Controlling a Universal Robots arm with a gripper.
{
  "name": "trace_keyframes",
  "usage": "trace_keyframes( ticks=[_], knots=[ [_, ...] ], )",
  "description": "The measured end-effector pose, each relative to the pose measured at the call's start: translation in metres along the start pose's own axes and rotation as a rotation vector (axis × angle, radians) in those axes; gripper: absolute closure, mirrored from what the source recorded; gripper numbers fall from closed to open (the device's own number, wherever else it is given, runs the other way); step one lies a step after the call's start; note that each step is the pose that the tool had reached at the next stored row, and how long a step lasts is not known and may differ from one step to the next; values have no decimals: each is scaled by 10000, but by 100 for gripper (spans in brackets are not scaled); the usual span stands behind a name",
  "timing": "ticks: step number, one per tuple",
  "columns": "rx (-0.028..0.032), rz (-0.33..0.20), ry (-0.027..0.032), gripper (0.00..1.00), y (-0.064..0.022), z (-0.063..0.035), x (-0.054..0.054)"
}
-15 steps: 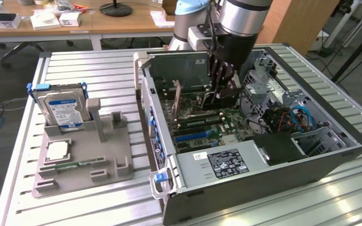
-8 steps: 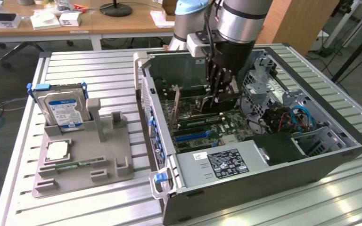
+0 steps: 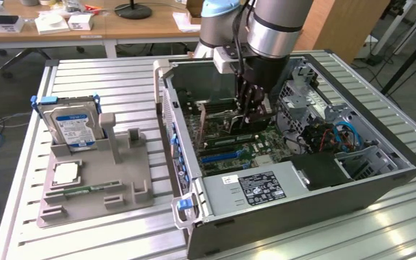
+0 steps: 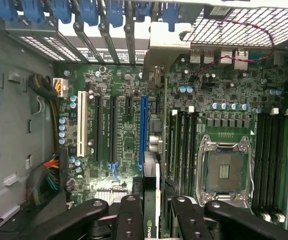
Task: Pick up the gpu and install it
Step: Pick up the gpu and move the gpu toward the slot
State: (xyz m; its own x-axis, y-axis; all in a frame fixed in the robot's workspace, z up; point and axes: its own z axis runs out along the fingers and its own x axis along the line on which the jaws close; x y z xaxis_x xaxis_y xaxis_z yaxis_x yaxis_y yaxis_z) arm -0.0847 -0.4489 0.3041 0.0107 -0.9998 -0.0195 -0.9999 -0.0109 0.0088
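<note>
My gripper [image 3: 255, 116] reaches down into the open computer case [image 3: 381, 184], low over the motherboard [image 3: 255, 149]. It is shut on the gpu [image 3: 229, 127], a thin dark card held on edge. In the wrist view the black fingers [image 4: 128, 215] clamp both faces of the gpu [image 4: 152, 187], which runs away from my gripper [image 4: 151, 207] toward its pale metal bracket [image 4: 166, 47] at the case's rear slots. The card's lower edge hangs close beside the long blue slot [image 4: 142, 130]; whether it touches the board I cannot tell.
Outside the case, at the exterior view's left, a grey holder [image 3: 121, 179] carries a silver hard drive [image 3: 71, 124], a processor chip [image 3: 65, 173] and a green memory stick [image 3: 85, 189]. Inside are the bare processor socket [image 4: 224, 170], drive cages [image 3: 302, 86] and cables [image 3: 338, 135].
</note>
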Motion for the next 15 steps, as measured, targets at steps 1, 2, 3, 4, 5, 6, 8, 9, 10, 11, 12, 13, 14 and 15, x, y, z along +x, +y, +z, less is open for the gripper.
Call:
trace_keyframes(
  ticks=[1, 2, 3, 4, 5, 6, 8, 9, 10, 11, 12, 13, 14, 15],
  knots=[
    [0, 0, 0, 74, 0, 17, 0],
    [0, 1, 0, 74, 0, 36, 1],
    [0, 0, 1, 74, 1, 53, 1],
    [0, 0, 0, 74, 1, 65, 1],
    [-1, -1, 1, 74, 1, 68, 1],
    [0, -1, 2, 74, 1, 68, 1],
    [-1, -1, 2, 74, 1, 68, 1],
    [0, -1, 1, 74, 1, 69, 1],
    [2, -1, -4, 74, 1, 78, 1],
    [2, -1, -4, 74, 1, 95, 1],
    [1, -1, -1, 74, 2, 109, 2],
    [0, -1, 0, 74, 2, 120, 2],
    [1, -1, -1, 74, 3, 127, 2],
    [-1, -1, 2, 74, 3, 127, 3]
  ],
)
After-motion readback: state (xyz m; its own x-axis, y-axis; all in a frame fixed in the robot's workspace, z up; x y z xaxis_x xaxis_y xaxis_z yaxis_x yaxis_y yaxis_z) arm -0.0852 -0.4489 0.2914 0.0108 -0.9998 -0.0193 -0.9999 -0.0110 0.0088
